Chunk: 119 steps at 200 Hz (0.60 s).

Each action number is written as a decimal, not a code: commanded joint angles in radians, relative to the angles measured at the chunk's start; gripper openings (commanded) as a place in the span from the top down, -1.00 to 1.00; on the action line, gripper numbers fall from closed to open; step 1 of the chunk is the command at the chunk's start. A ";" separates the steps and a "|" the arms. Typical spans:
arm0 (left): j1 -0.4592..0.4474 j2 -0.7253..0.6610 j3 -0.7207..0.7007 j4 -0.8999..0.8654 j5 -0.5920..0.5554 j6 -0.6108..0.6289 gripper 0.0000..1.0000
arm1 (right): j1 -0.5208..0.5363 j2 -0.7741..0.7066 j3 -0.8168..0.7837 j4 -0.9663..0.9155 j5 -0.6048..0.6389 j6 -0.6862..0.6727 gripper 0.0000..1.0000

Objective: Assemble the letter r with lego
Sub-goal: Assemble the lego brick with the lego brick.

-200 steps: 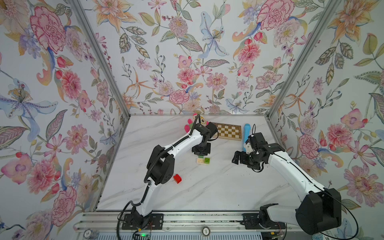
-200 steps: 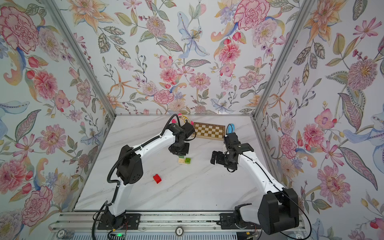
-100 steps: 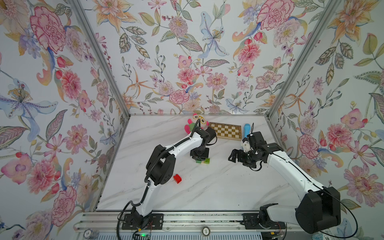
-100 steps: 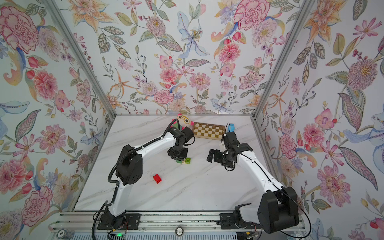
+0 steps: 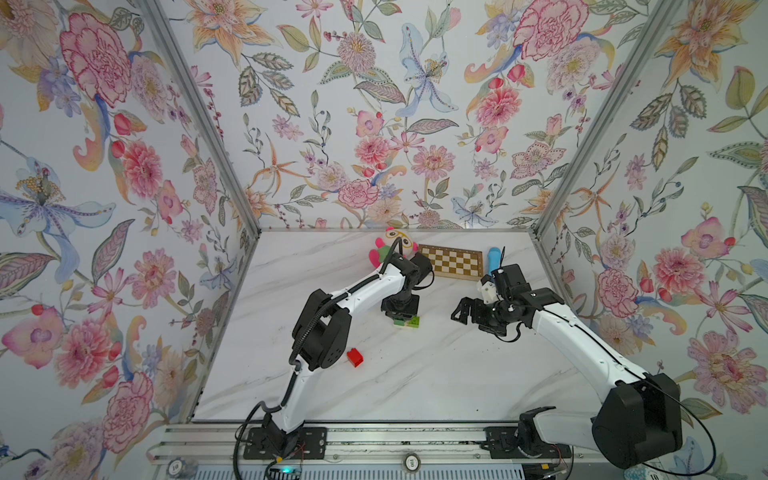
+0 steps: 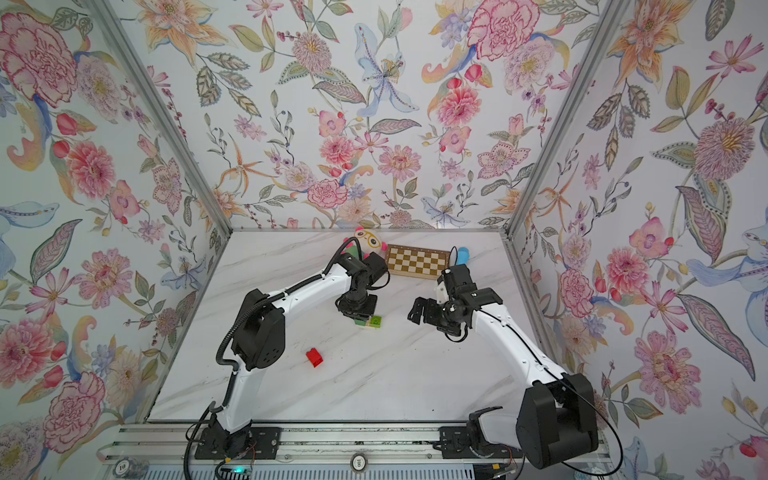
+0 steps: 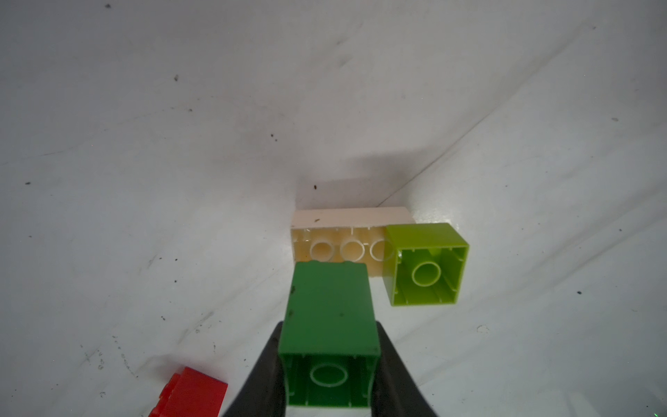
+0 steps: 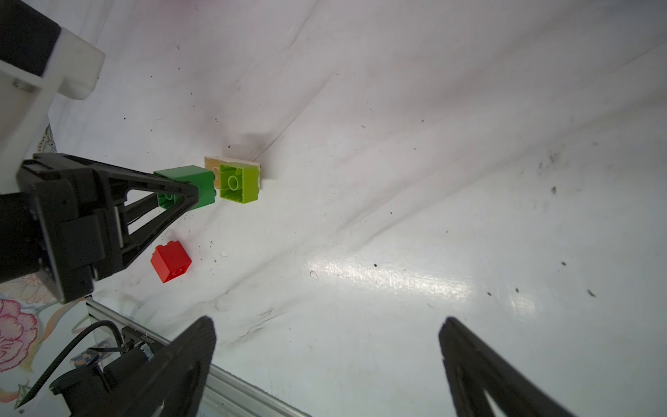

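Dark green cube (image 7: 328, 310) first: clamping it in the left gripper (image 7: 328, 335), aiming its studs at the open underside of the cream brick (image 7: 346, 218), beside the lime green cube (image 7: 426, 263), likely starting the stem; holding the right gripper (image 8: 326, 321) spread wide, empty; leaving the red brick (image 7: 191, 393) loose.

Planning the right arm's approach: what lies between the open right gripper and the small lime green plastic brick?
Only bare white marble tabletop between right gripper and lime green plastic brick, seen in both top views.
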 commanded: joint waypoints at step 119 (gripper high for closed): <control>0.028 0.022 -0.030 0.038 -0.003 0.038 0.62 | 0.015 -0.044 -0.015 -0.004 0.029 0.035 -0.98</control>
